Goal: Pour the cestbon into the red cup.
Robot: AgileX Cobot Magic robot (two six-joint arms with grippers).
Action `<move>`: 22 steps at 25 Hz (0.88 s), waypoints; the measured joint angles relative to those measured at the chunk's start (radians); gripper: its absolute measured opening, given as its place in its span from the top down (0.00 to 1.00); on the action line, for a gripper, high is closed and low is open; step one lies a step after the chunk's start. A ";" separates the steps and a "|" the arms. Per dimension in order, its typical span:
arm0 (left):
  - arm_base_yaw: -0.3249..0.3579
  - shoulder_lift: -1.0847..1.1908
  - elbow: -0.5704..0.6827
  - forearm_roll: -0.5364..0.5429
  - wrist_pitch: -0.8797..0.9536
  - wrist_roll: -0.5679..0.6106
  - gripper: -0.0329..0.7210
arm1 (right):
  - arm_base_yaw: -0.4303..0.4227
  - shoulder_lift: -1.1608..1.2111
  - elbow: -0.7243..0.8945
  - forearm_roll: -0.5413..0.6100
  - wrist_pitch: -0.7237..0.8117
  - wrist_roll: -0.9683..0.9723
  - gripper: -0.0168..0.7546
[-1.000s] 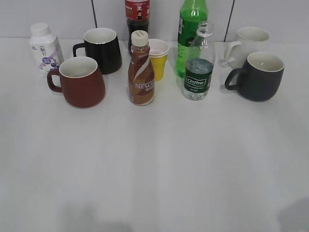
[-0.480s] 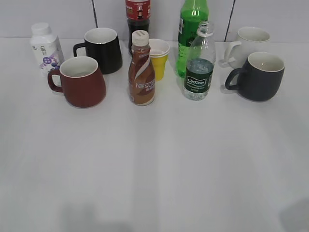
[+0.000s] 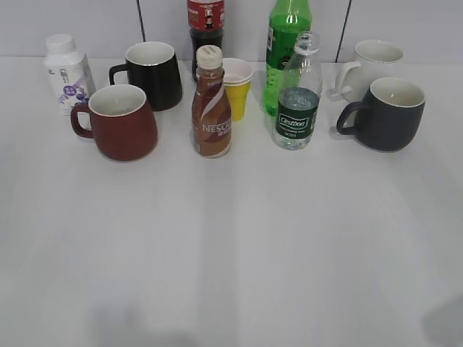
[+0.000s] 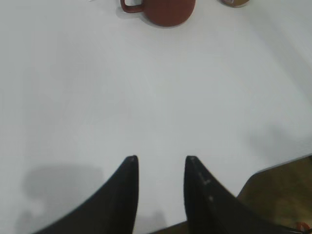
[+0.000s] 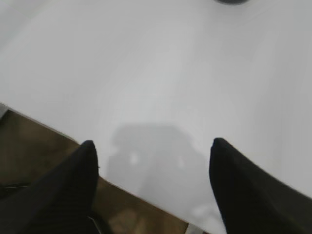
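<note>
The cestbon (image 3: 297, 97), a small clear bottle with a dark green label and no cap, stands upright at the back, right of centre. The red cup (image 3: 119, 121) stands at the left, handle to the left; its base also shows at the top of the left wrist view (image 4: 163, 9). My left gripper (image 4: 160, 160) is open and empty above the table's near edge, far from the cup. My right gripper (image 5: 152, 146) is wide open and empty over the table's near edge. Neither gripper shows in the exterior view.
A brown Nescafe bottle (image 3: 211, 105) stands between cup and cestbon. Behind are a black mug (image 3: 153, 74), a yellow paper cup (image 3: 237, 87), a tall green bottle (image 3: 285, 50), a cola bottle (image 3: 205, 25) and a white bottle (image 3: 67, 72). A dark mug (image 3: 388, 113) and white mug (image 3: 372, 65) stand right.
</note>
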 joint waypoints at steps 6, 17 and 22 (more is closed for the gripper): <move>0.000 0.000 0.000 0.000 0.000 0.000 0.63 | 0.000 0.000 0.000 -0.004 -0.001 -0.009 0.28; 0.016 -0.002 0.000 0.000 0.000 0.000 0.63 | 0.000 0.000 0.000 0.032 -0.002 -0.008 0.28; 0.127 -0.091 0.000 0.000 0.000 0.001 0.63 | -0.003 0.000 0.000 0.033 -0.003 -0.008 0.28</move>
